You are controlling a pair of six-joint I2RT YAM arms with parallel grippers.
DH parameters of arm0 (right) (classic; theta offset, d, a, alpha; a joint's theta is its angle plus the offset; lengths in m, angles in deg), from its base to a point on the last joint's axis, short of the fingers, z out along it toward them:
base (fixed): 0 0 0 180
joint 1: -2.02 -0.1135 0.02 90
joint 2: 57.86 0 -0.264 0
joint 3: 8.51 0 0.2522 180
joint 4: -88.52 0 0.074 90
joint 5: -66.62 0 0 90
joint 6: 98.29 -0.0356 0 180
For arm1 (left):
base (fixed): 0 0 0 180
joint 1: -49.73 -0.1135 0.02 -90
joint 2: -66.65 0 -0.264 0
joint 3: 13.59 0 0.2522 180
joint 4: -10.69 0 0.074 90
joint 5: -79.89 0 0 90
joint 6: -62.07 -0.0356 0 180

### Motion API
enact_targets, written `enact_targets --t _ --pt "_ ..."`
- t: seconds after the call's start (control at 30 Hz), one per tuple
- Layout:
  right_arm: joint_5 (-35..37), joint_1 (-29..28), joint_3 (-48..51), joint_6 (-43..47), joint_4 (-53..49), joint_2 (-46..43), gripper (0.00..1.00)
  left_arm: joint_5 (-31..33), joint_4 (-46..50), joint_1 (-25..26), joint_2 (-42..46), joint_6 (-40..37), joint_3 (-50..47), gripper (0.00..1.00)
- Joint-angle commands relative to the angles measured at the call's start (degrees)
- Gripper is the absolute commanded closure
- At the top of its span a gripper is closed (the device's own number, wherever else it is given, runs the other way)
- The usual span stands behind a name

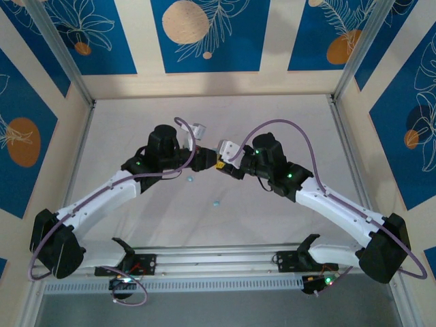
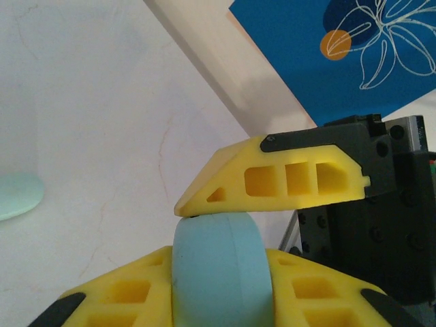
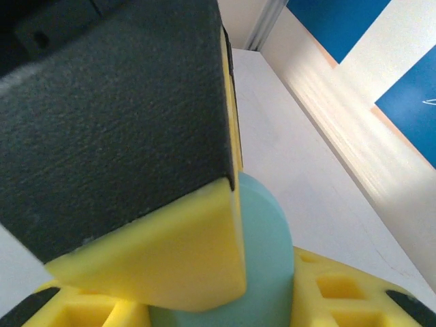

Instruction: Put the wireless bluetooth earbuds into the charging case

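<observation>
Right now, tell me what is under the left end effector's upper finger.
A light blue rounded object, held between the right end effector's fingers; its far side and base are hidden.

The top view looks steeply down from above and behind the arm bases, taking in the whole table. The wrist views sit very close over the left claw and right claw. Each faces across the table to a blue-panelled wall at upper right and catches the other's finger.
</observation>
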Motion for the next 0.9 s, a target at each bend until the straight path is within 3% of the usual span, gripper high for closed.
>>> enact_targets --t 0.0,0.07,0.2,0.27,0.43,0.87 --pt "1.78 -0.34 1.4 1.73 2.76 -1.14 0.59 0.8 -3.78 0.44 0.13 3.96 -0.41 0.75" --pt "0.22 0.72 3.9 -0.64 6.64 -2.8 0.55 0.9 -4.36 0.42 0.57 5.82 -0.5 0.77" --pt "-15.43 9.34 11.84 -11.54 19.26 -6.63 0.41 1.11 -7.16 0.41 1.72 12.37 -1.14 0.81" --pt "-21.42 12.24 14.4 -10.77 23.53 -6.74 0.41 0.96 -9.52 0.41 2.03 16.42 -2.0 0.82" --pt "-21.31 12.55 15.12 -9.85 28.47 -6.21 0.41 -0.6 -15.36 0.47 2.75 23.95 -4.02 0.82" --pt "-27.46 12.23 11.4 -11.97 31.6 -3.09 0.39 -1.51 -15.58 0.4 3.69 25.31 -3.92 0.82"
